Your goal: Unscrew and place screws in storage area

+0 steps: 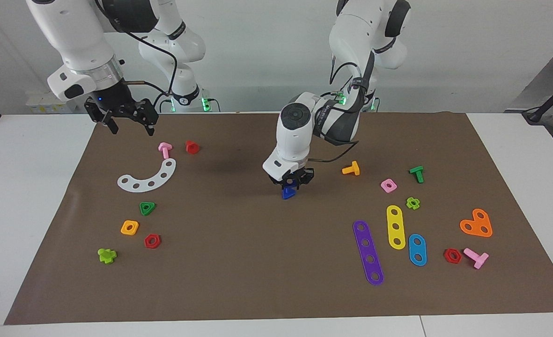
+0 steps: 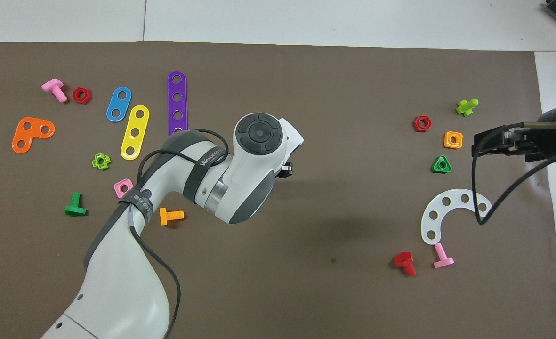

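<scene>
A small royal-blue nut (image 1: 288,193) hangs just above the middle of the brown mat (image 1: 239,262), and my left gripper (image 1: 289,186) is shut on it. In the overhead view the left arm's wrist covers the nut, and only a black edge of the left gripper (image 2: 285,170) shows. My right gripper (image 1: 132,127) waits raised and open over the mat's corner at the right arm's end, holding nothing, and the overhead view shows the right gripper (image 2: 478,147) beside the orange nut.
At the right arm's end lie a white curved plate (image 1: 148,177), a pink screw (image 1: 165,150), a red screw (image 1: 191,147) and several nuts. Toward the left arm's end lie an orange screw (image 1: 351,169), a green screw (image 1: 416,173), a purple strip (image 1: 368,252) and an orange heart plate (image 1: 476,223).
</scene>
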Controlling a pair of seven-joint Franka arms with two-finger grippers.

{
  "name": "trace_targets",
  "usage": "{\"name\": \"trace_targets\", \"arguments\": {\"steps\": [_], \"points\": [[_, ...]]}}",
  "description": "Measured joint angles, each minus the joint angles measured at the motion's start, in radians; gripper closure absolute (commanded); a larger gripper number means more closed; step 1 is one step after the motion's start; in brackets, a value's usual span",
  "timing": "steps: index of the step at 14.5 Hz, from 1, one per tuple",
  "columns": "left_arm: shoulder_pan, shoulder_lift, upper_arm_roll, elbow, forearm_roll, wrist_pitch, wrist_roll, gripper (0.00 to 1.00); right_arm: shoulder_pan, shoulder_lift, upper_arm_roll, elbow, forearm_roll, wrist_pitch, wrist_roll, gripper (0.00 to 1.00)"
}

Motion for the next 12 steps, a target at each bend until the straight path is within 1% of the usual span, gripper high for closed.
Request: {"name": "trace_targets", "arguments": {"steps": [1,3,6,8,12], "points": [[0.019,0.002,0.001,0.033,-0.007,-0.031,-0.002,0.98,0.001,0.0,0.001,0.0,0.0,0.0,0.0,0.0],[0.094,0.003,0.004,0.067,-0.057,-0.056,0.013,0.98,0.004,-0.001,0.005,0.0,0.0,0.0,0.0,0.0],[0.245,0.007,0.007,0.057,-0.095,-0.055,0.166,0.98,0.031,-0.001,0.011,-0.009,0.0,0.035,0.0,0.01],[0.315,0.006,0.008,0.008,-0.098,-0.002,0.27,0.98,0.077,-0.001,0.014,-0.037,0.0,0.092,0.017,0.01],[0.399,-0.01,0.011,-0.162,-0.099,0.179,0.441,0.97,0.178,0.013,0.017,-0.092,0.0,0.187,0.119,0.01]]}}
